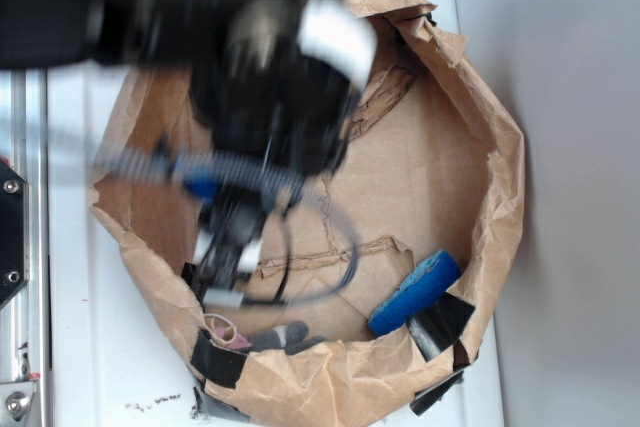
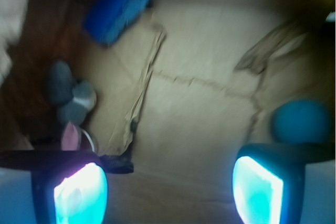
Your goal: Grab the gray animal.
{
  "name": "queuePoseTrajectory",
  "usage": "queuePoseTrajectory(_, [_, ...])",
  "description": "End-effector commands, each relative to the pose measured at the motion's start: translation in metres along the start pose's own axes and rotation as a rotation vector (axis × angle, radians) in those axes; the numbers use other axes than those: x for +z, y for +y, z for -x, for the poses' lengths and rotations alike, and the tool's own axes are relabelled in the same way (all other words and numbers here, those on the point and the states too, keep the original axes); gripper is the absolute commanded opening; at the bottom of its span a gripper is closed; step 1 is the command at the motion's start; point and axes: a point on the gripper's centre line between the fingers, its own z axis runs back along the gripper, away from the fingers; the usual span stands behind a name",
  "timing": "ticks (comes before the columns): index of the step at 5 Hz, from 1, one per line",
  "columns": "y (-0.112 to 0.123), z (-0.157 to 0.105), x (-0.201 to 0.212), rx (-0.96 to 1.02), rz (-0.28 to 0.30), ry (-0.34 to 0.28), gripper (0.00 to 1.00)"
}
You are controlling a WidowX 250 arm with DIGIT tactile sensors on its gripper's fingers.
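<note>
The gray animal (image 1: 272,335) lies at the near inner wall of the brown paper nest, its pink ear (image 1: 222,330) to the left. In the wrist view the gray animal (image 2: 65,94) is at the left, and its pink ear (image 2: 71,136) shows just above my left finger (image 2: 81,195). My gripper (image 1: 222,269) hangs blurred just above the toy in the exterior view. My gripper (image 2: 169,192) is open, with only bare paper between the glowing fingers.
A long blue block (image 1: 415,292) leans on the nest's right side and appears as the blue block (image 2: 118,6) at the top left. A teal ball (image 2: 300,121) sits beyond my right finger. Crumpled paper walls (image 1: 500,177) with black tape (image 1: 440,322) ring everything.
</note>
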Motion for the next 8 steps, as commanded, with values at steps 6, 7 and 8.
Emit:
queuePoseTrajectory(6, [-0.012,-0.034,-0.022,0.004,-0.081,-0.051,1.00])
queuePoseTrajectory(7, [-0.024,-0.033,-0.021,-0.044,-0.008,-0.014,1.00])
queuePoseTrajectory(8, [-0.035,-0.031,-0.015,-0.003,0.095,0.011,1.00])
